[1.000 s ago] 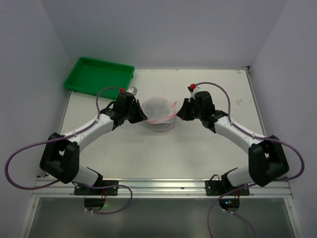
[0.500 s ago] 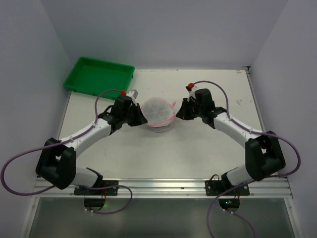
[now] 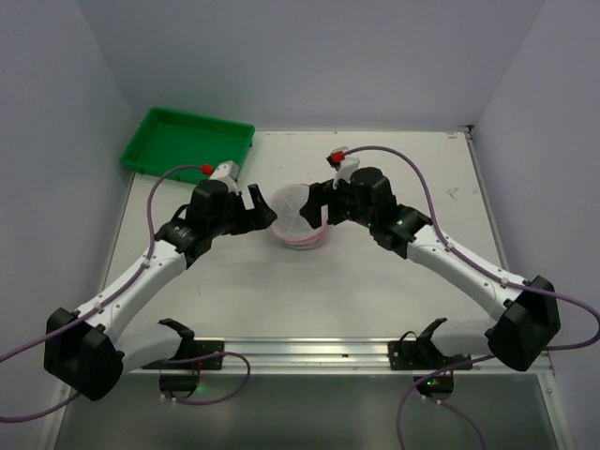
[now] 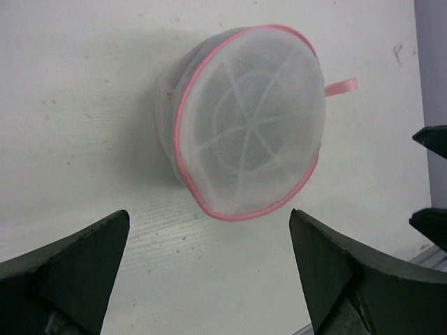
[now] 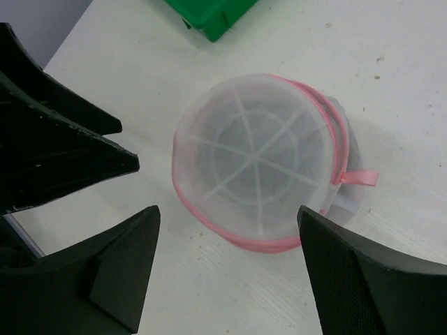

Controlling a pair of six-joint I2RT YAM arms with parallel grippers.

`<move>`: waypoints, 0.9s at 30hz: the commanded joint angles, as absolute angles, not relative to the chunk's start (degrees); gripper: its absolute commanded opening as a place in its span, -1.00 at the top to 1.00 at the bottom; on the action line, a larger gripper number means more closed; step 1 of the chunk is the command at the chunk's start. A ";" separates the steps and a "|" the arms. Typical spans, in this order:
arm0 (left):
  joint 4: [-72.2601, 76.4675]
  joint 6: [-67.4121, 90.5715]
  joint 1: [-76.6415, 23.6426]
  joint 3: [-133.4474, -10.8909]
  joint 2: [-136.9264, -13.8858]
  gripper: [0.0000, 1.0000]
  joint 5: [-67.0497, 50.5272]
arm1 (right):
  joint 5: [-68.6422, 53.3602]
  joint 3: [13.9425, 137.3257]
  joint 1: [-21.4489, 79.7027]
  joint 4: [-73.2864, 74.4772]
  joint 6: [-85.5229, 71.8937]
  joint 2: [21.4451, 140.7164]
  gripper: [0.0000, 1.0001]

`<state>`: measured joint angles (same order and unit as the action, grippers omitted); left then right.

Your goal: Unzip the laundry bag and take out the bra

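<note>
The white worktop [image 3: 375, 281] carried everything. The green tray [image 3: 187, 141] sat at its far left corner. Both arms reached in from the near edge toward the middle.

The laundry bag [image 3: 300, 217] lay near the centre of the worktop, a little toward the far edge. A second earlier it had sat dome-up, pinched from both sides. Now it was tipped so that its round ribbed face and pink zipper rim showed to both wrist cameras.

The left gripper [image 4: 207, 216] had let go and drawn back, its jaws spread wide and holding nothing. The right gripper [image 5: 229, 213] had done the same, released and clear of the mesh, with the bag between the two.

The pink loop [image 5: 360, 178] stuck out from the rim on the side away from the left arm, in the air above the worktop.

With both holds dropped together, this looked like a regrasp rather than progress. Whether the zipper was open at all could not be told, and no bra lay outside the bag.
</note>
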<state>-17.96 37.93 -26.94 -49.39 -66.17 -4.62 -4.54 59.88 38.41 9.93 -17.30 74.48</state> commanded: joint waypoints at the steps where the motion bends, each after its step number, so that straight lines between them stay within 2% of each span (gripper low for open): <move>1: -21.08 38.23 -24.62 -49.66 -62.67 -1.00 2.08 | 4.73 65.55 41.91 9.23 -15.29 76.54 -0.64; 6: -25.49 35.34 -18.74 -48.69 -62.14 -1.00 5.01 | 13.70 72.41 49.12 9.31 -15.20 86.29 -0.66; 17: -24.79 28.57 -7.47 -43.42 -63.19 -1.00 6.77 | 31.36 89.82 58.62 17.40 -18.02 106.07 -0.49; 20: -23.73 27.86 -7.03 -42.19 -63.54 -1.00 6.33 | 34.61 93.16 58.97 21.17 -19.77 110.21 -0.41; 23: -23.64 27.42 -6.59 -42.45 -63.90 -1.00 4.84 | 37.61 95.71 59.06 23.98 -21.53 112.93 -0.22; 27: -22.94 27.07 -5.80 -42.19 -63.46 -1.00 3.43 | 40.07 97.82 59.06 25.92 -21.80 114.78 -0.16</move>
